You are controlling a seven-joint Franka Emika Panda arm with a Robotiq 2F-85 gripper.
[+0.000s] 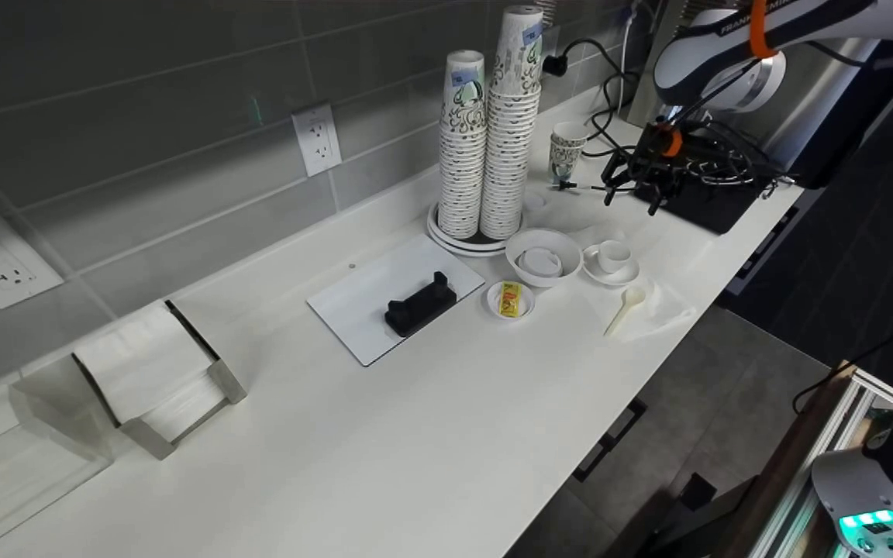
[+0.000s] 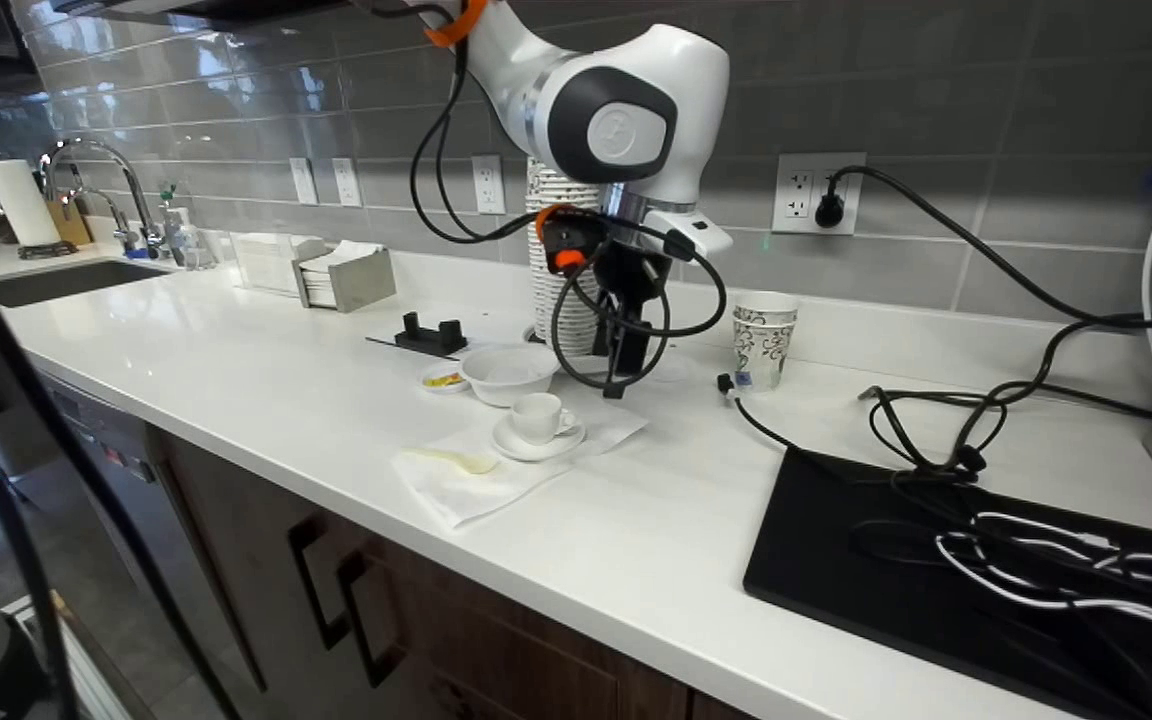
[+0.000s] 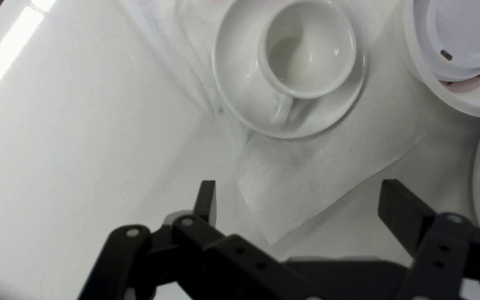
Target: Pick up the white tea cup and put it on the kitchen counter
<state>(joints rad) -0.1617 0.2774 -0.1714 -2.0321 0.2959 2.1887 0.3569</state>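
The white tea cup [image 1: 613,256] stands upright on a white saucer [image 1: 626,277]. The cup shows in an exterior view [image 2: 537,417] with its handle, and in the wrist view [image 3: 311,50] at the top middle, its inside visible. The saucer rests on a white napkin [image 3: 290,175] spread on the white kitchen counter [image 1: 384,442]. My gripper [image 1: 631,204] is open and empty, above the counter and apart from the cup. In the wrist view its jaws [image 3: 298,183] are spread wide over the napkin's corner, with the cup ahead of them.
A white bowl [image 1: 546,282] with lids stands beside the saucer. A pale spoon [image 2: 461,461] lies on the napkin. Tall paper cup stacks [image 1: 462,155] stand by the wall. Two more paper cups [image 2: 764,340], a cable and a black mat [image 2: 836,570] with cords lie at the other side.
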